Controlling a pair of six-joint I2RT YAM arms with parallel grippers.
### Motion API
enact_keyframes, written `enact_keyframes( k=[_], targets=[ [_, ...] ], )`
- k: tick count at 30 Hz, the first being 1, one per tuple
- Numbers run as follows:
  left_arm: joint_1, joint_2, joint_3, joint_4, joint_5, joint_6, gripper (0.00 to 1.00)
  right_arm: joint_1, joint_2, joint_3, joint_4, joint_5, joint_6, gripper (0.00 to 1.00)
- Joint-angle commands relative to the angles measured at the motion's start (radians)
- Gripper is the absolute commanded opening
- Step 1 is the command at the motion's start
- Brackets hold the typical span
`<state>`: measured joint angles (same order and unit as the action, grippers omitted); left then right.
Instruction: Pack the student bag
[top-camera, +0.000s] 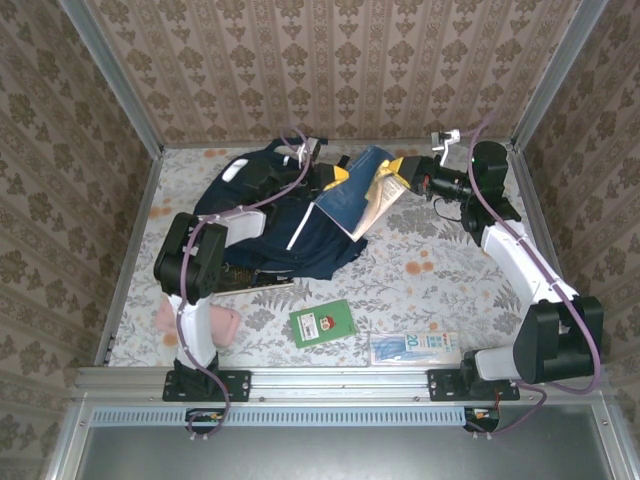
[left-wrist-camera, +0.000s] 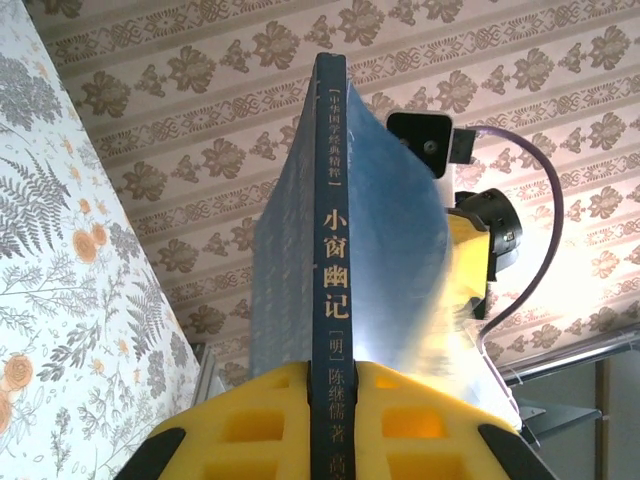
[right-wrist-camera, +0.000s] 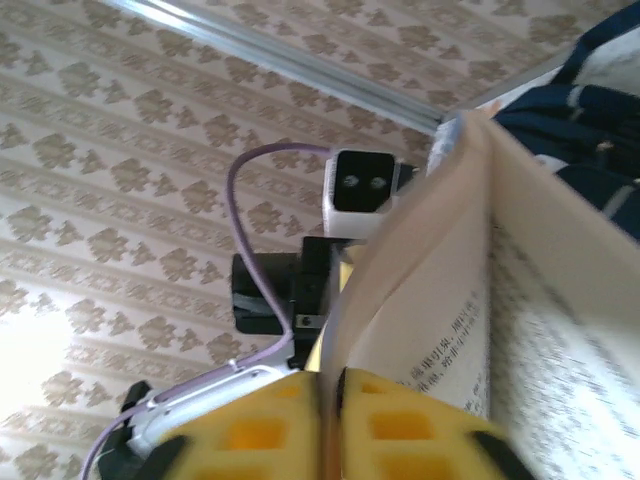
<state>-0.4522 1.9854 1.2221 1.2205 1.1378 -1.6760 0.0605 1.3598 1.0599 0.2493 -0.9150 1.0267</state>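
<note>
Loading step: left end effector (left-wrist-camera: 332, 378) clamps the book (top-camera: 352, 192) spine and right end effector (right-wrist-camera: 330, 385) pinches its pages above the student bag (top-camera: 325, 245) on the worktop (top-camera: 450, 285); next probably needs lowering into the bag's opening.

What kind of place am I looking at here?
Probably a robot test booth, not a home: wallpapered panels in a metal frame, a floral-covered table, and a left arm and right arm bolted at its edge.
</note>
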Motion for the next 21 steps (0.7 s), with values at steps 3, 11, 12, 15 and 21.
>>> enact_keyframes(
  k=[3, 11, 12, 15, 21],
  targets=[
    [0.057, -0.079, -0.002, 0.036, -0.022, 0.026, 0.0, -0.005, -0.101, 0.049, -0.376, 0.29, -0.253, 0.59],
    [0.064, -0.219, 0.025, -0.531, 0.026, 0.507, 0.0, 0.002, -0.128, 0.107, -0.616, 0.457, -0.384, 0.7],
    [0.061, -0.26, 0.047, -0.759, 0.01, 0.66, 0.0, 0.005, -0.131, 0.119, -0.629, 0.466, -0.408, 0.69],
    [0.016, -0.347, 0.202, -1.446, -0.16, 1.223, 0.0, 0.027, -0.144, 0.121, -0.575, 0.373, -0.514, 0.69],
    [-0.08, -0.457, 0.261, -1.687, -0.374, 1.573, 0.0, 0.155, -0.196, 0.073, -0.484, 0.397, -0.835, 0.71]
  ],
)
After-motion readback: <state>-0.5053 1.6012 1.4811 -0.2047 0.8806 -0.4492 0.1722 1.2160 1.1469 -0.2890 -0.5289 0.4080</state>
